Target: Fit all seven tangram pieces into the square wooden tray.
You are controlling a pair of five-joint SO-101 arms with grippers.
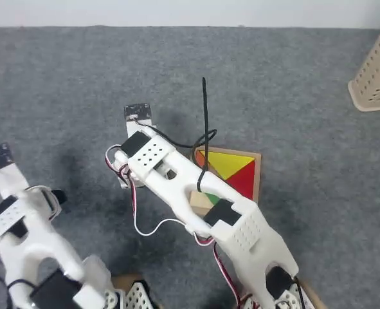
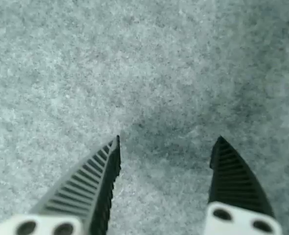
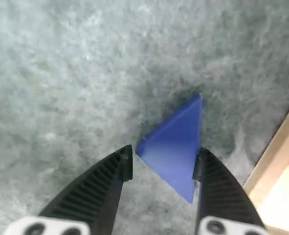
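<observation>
Open astride the blue triangle (image 3: 176, 147), left of the mid-frame tray (image 1: 259, 177), the right gripper (image 3: 164, 155) may pinch a slanted edge and twist it loose.

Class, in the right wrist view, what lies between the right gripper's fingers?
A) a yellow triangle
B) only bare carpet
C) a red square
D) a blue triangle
D: a blue triangle sits on the grey carpet between the spread fingers of the right gripper.

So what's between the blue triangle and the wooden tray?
Just bare grey carpet. The right wrist view shows the blue triangle lying apart from the wooden tray.
</observation>
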